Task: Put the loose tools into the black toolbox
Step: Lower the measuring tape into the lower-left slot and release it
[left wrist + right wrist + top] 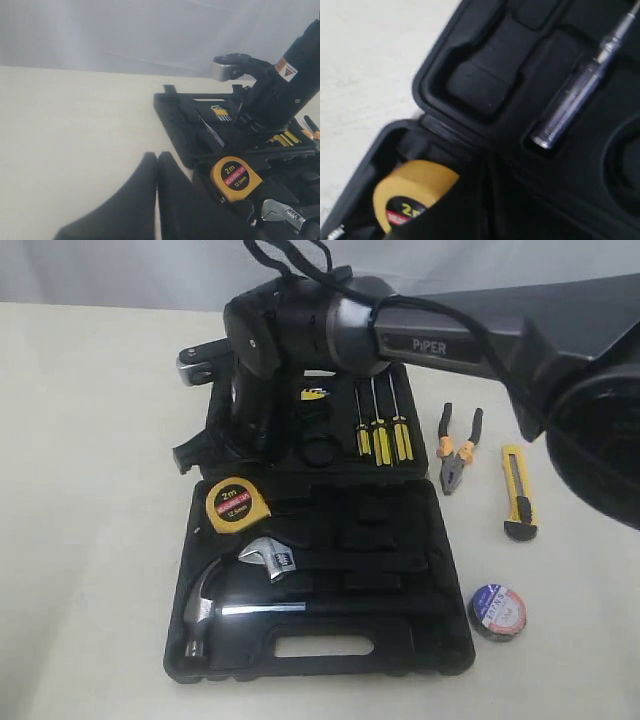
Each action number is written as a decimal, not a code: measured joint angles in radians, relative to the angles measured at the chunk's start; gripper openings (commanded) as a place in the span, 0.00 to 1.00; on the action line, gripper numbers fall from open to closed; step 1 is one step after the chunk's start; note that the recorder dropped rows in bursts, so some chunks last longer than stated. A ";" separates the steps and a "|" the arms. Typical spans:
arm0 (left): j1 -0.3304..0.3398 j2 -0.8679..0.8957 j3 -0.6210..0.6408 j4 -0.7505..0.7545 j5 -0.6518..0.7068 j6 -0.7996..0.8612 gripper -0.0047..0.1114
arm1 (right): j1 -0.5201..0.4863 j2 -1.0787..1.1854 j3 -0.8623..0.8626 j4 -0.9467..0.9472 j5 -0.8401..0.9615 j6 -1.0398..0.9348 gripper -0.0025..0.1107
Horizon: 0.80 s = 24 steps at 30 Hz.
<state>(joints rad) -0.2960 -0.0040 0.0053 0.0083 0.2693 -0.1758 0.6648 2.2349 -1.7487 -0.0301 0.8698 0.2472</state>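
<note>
Yellow "2m" tape measure (238,504) rests in a corner recess of the large black moulded plastic toolbox (440,640), just beside the right tool (486,167), which is clenched on nothing. Best to lift clear of the lid, then spread the tips before descending on the orange-and-black-handled pliers (458,448), which lie well apart from it on the tabletop (90,540).
</note>
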 measured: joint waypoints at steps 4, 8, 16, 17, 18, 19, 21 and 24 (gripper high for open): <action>0.000 0.000 0.000 0.000 0.000 0.000 0.04 | 0.002 -0.025 0.002 -0.133 0.095 0.084 0.02; 0.000 0.000 0.000 0.000 0.000 0.000 0.04 | 0.002 -0.037 0.002 -0.199 0.204 0.109 0.02; 0.000 0.000 0.000 0.000 0.000 0.000 0.04 | 0.003 -0.038 0.002 -0.075 0.258 0.036 0.02; 0.000 0.000 0.000 0.000 0.000 0.000 0.04 | 0.003 -0.038 0.002 -0.062 0.258 0.033 0.02; 0.000 0.000 0.000 0.000 0.000 0.000 0.04 | 0.003 -0.038 0.002 -0.049 0.258 0.024 0.02; 0.000 0.000 0.000 0.000 0.000 0.000 0.04 | 0.003 -0.038 0.002 -0.035 0.258 0.014 0.02; 0.000 0.000 0.000 0.000 0.000 0.000 0.04 | 0.003 -0.034 0.002 0.007 0.256 -0.013 0.02; 0.000 0.000 0.000 0.000 0.000 0.000 0.04 | 0.003 -0.015 0.002 0.063 0.247 -0.048 0.02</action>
<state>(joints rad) -0.2960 -0.0040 0.0053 0.0083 0.2693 -0.1758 0.6681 2.2199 -1.7471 0.0330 1.1169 0.1996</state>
